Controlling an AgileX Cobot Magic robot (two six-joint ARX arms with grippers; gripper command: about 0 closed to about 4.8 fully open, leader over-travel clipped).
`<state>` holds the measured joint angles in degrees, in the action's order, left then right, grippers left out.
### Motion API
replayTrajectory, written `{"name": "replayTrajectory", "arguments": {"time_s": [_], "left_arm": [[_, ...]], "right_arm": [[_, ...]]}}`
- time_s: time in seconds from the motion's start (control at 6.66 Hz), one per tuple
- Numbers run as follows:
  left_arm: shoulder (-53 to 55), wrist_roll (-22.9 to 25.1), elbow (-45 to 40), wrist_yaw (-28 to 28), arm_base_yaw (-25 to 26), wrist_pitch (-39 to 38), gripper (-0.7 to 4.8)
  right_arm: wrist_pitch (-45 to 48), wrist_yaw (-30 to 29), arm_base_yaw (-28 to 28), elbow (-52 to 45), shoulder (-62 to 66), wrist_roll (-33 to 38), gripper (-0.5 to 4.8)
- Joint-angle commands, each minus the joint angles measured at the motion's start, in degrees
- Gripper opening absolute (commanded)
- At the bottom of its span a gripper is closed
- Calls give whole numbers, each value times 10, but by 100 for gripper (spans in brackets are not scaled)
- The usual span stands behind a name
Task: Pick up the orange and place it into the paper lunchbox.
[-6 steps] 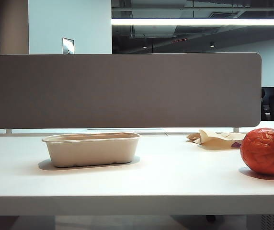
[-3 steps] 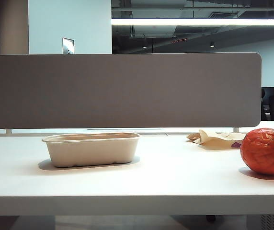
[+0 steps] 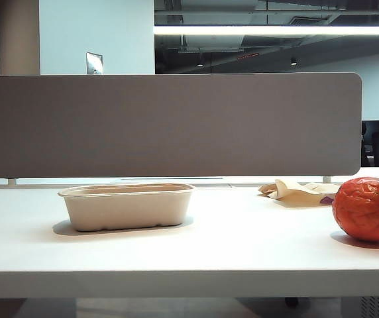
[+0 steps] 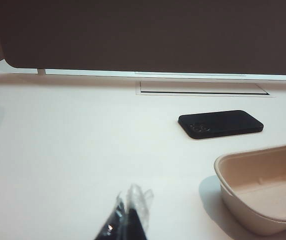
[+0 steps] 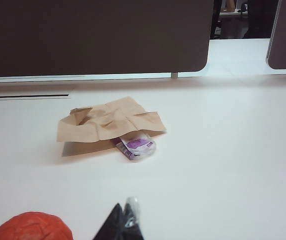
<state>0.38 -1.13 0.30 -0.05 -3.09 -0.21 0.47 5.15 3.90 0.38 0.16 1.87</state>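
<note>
The white table (image 3: 242, 252) carries everything, with a grey partition (image 3: 169, 126) standing along its far edge. The paper lunchbox (image 3: 127, 207) sits empty left of the table's middle, back from the near edge. The orange (image 3: 368, 209) rests on the table toward the right edge, well apart from the lunchbox. Behind the orange, nearer the far edge, lies a crumpled paper wrapper (image 5: 108, 125) with a purple piece (image 5: 138, 145) poking out from under it. A black phone (image 4: 220, 123) lies flat beyond the lunchbox, toward the far edge.

Neither arm appears in the exterior view. The right hand (image 5: 125, 220) shows only as dark fingertips pressed together, holding nothing, with the orange just beside it. The left hand (image 4: 128, 217) hovers over bare table near the lunchbox; its tips are closed together, holding nothing.

The task seems not yet begun: the first step, reaching for the orange, is in hand. Next, the right hand would need to spread its fingers wide and settle around the fruit.

No brand or writing is readable anywhere.
</note>
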Motion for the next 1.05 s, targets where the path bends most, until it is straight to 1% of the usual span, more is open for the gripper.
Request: {"name": "replayTrajectory", "arguments": {"time_s": [0.15,0.3,0.45,0.6,0.75,0.9,1.05], "left_arm": [[0,-50,61,-26,-1,9,-5],[17,-100,107,-57,-1,-25,-5],[81,-100,174,-48,-1,-35,-5],[100,-99,190,-46,-1,-35,-5],[446,-11,458,118,-43,-80,-5],[495,19,504,117,-102,-100,-5],[503,19,511,117,-115,-101,-6]], "right_arm": [[-43,14,1,89,2,1,-2],[-80,13,1,138,16,18,-2],[-119,11,1,211,55,26,-2],[-123,11,1,226,66,26,-2],[-179,-121,4,410,292,26,-2],[-187,-132,16,445,340,26,-2],[-188,-131,24,453,353,26,-2]]}}
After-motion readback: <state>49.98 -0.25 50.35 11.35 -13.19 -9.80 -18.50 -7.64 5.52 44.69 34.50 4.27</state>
